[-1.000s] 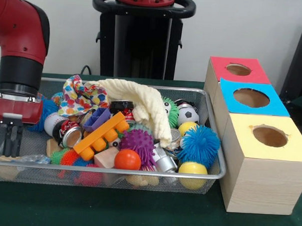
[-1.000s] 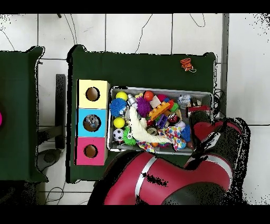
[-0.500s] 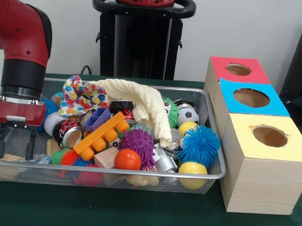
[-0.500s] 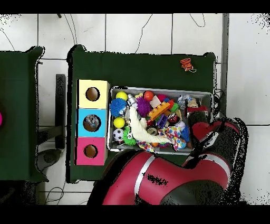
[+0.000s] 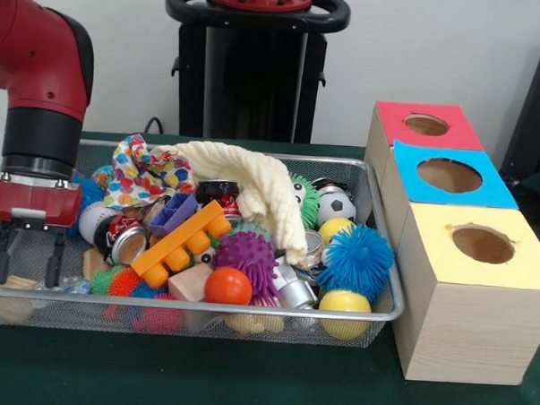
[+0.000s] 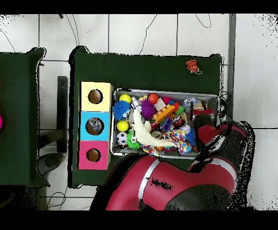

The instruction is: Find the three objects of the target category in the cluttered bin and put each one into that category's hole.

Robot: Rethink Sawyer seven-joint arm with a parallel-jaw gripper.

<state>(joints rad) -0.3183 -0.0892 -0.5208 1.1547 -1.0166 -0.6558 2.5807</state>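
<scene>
The wire-mesh bin (image 5: 194, 302) is full of mixed toys, cloths and cans; it also shows in the overhead view (image 6: 163, 91). The blue-surround hole (image 5: 449, 175) is the middle one of three wooden boxes to the right of the bin, and shows in the overhead view (image 6: 94, 126). My gripper (image 5: 28, 264) is open and empty. It hangs low inside the bin's left end, over crumpled clear plastic (image 5: 65, 285) and a wooden piece (image 5: 10, 303). In the overhead view the gripper (image 6: 202, 112) is at the bin's right end.
A cream cloth (image 5: 253, 179) and a spotted cloth (image 5: 146, 175) lie over the pile. An orange brick toy (image 5: 183, 244), purple spiky ball (image 5: 247, 255), blue spiky ball (image 5: 357, 257) and cans (image 5: 125, 236) are in the bin. Red-surround (image 5: 426, 125) and yellow-surround (image 5: 481, 244) holes flank the blue one.
The gripper's fingers have spread from shut to open and it has sunk slightly at the bin's left end. Nothing has been picked up; the objects lie as before.
</scene>
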